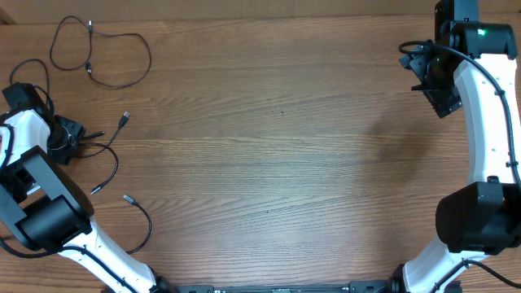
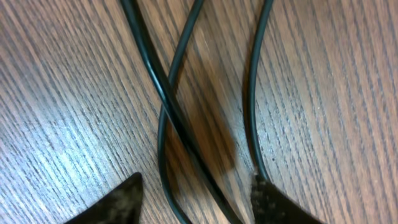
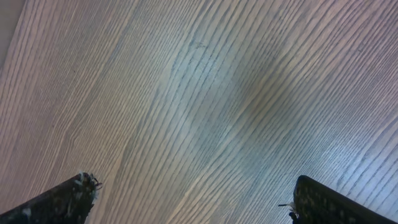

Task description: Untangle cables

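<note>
thin black cables (image 2: 165, 93) lie at left of wooden desk (image 1: 285, 163); left gripper (image 2: 196, 186) apart, straddling two crossed strands; right gripper (image 3: 194, 183) wide apart, far right; cords look light, limp, slippery; pinch one strand beside the crossing

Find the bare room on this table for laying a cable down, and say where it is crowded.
Free: the wide middle of the table, from the loose cables at left across to the right gripper, and the strip along the near edge. Crowded: the left side, where a looped cable, the loose cables and the left gripper sit close.
</note>
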